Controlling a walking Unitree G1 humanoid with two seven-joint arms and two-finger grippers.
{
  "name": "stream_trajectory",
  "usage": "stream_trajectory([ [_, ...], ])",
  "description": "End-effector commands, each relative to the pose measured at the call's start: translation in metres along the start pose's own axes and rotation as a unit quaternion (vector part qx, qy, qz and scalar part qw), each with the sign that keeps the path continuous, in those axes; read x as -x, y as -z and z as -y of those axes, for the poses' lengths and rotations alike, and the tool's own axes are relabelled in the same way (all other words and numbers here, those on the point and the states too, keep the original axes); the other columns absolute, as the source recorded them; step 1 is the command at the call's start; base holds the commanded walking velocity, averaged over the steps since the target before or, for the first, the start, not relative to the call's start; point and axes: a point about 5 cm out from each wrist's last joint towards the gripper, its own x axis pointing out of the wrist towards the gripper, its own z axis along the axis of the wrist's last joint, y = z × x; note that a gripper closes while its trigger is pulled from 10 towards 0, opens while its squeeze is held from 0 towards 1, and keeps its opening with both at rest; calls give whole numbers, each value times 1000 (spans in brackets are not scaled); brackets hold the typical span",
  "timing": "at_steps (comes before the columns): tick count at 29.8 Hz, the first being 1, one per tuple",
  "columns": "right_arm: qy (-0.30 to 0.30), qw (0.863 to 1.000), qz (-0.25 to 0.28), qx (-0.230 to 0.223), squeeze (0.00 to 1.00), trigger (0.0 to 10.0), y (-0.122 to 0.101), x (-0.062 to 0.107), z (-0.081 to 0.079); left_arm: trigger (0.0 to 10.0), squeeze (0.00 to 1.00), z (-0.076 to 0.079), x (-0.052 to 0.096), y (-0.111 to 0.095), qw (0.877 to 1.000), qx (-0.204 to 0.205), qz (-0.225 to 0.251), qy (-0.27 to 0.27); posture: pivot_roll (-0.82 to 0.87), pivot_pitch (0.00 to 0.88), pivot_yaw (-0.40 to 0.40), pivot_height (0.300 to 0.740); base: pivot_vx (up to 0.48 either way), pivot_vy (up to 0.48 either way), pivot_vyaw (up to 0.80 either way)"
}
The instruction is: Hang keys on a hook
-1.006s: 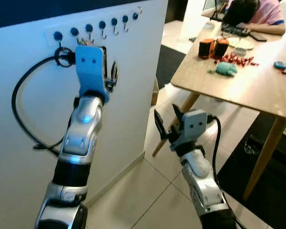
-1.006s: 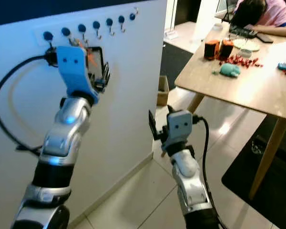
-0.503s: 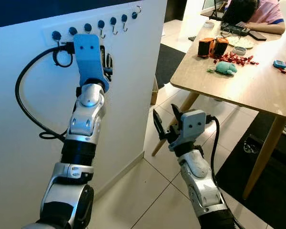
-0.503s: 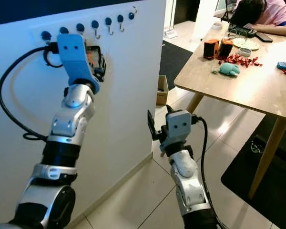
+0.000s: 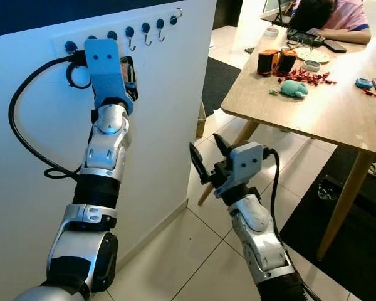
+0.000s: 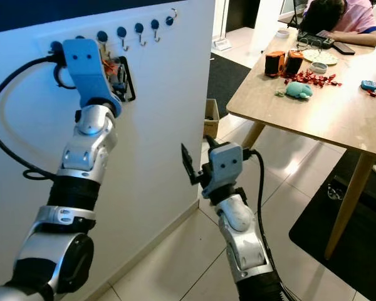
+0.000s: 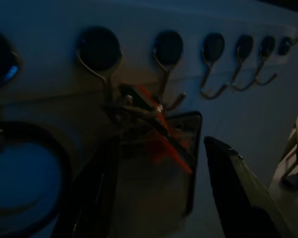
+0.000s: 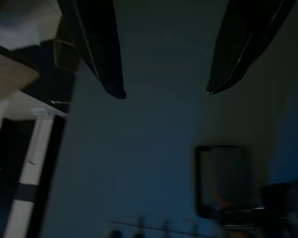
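Now the big white wall (image 5: 169, 94) has a row of hooks (image 7: 208, 69) near its top. The keys (image 7: 149, 106) seem to hang on one hook already. The left gripper (image 7: 154, 198) is spread wide around them, so next it should pull straight back. The right gripper (image 5: 207, 160) waits low, spread, with a table (image 5: 338, 113) well off to its right.

left hand (image 7: 154, 198) raised, right hand (image 5: 208, 164) open
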Motion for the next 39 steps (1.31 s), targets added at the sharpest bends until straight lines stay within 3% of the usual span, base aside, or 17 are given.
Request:
stream_trajectory([
  [1, -15, 1000, 6, 1, 0, 10000, -3, 0, -3, 8745, 0, -12, -3, -7, 1000, -6, 15, -25, 116, 174, -2, 740, 0, 0, 0],
  [2, -15, 1000, 6, 1, 0, 10000, -3, 0, -3, 8745, 0, -12, -3, -7, 1000, -6, 15, -25, 116, 174, -2, 740, 0, 0, 0],
  [3, -20, 1000, 5, 0, 0, 10000, -3, 0, -4, 7569, 0, -12, -2, -9, 999, -3, 18, -26, 116, 174, -2, 740, 0, 0, 0],
  [5, -23, 1000, 4, -1, 0, 10000, -3, 0, -5, 7569, 0, -13, -1, -9, 999, -2, 20, -26, 116, 174, -2, 740, 0, 0, 0],
  [6, -27, 1000, 3, 0, 0, 10000, -2, 1, -6, 4510, 0, -13, 1, -10, 999, 3, 22, -24, 116, 174, -2, 740, 0, 0, 0],
  [8, -29, 1000, 3, 1, 0, 10000, -2, 1, -6, 4510, 0, -13, 1, -10, 999, 4, 23, -24, 116, 174, -2, 740, 0, 0, 0],
  [10, -29, 1000, 2, 2, 0, 10000, -2, 2, -5, 2431, 0, -13, 3, -10, 999, 7, 25, -22, 114, 172, -3, 740, 0, 0, 0],
  [15, -29, 1000, -1, 3, 0, 10000, -1, 3, -4, 2000, 0, -12, 7, -10, 999, 11, 26, -18, 114, 169, -7, 740, 0, 0, 0],
  [18, -29, 1000, -2, 2, 0, 10000, 0, 3, -4, 2353, 0, -12, 9, -9, 999, 12, 25, -18, 116, 168, -9, 740, 0, 0, 0],
  [19, -29, 1000, -3, 2, 0, 10000, 0, 3, -4, 4314, 0, -12, 9, -9, 1000, 11, 23, -17, 117, 168, -10, 740, 0, 0, 0],
  [20, -29, 1000, -3, 2, 0, 10000, 0, 3, -4, 4314, 0, -12, 9, -9, 1000, 11, 23, -17, 117, 168, -10, 740, 0, 0, 0],
  [21, -30, 1000, -3, 2, 0, 10000, 0, 3, -4, 8784, 0, -12, 11, -9, 1000, 11, 22, -16, 117, 168, -10, 740, 0, 0, 0],
  [22, -30, 1000, -3, 2, 0, 10000, 0, 3, -4, 8784, 0, -12, 11, -9, 1000, 11, 22, -16, 117, 168, -10, 740, 0, 0, 0],
  [23, -30, 1000, -3, 2, 0, 10000, 0, 3, -4, 10000, 0, -12, 12, -8, 1000, 11, 20, -11, 117, 169, -10, 740, 0, 0, 0],
  [30, -28, 1000, -4, 2, 0, 10000, 1, 3, -4, 10000, 0, -4, 21, -15, 998, 28, 41, 45, 119, 174, -9, 740, 0, 0, 0],
  [31, -27, 1000, -6, 1, 0, 10000, 1, 3, -4, 10000, 0, -1, 28, -28, 992, 63, 73, 79, 120, 177, -8, 740, 0, 0, 0],
  [39, -24, 1000, -8, 0, 0, 10000, 2, 4, -4, 10000, 0, 0, 37, -41, 981, 121, 95, 116, 122, 181, -7, 740, 0, 0, 0],
])
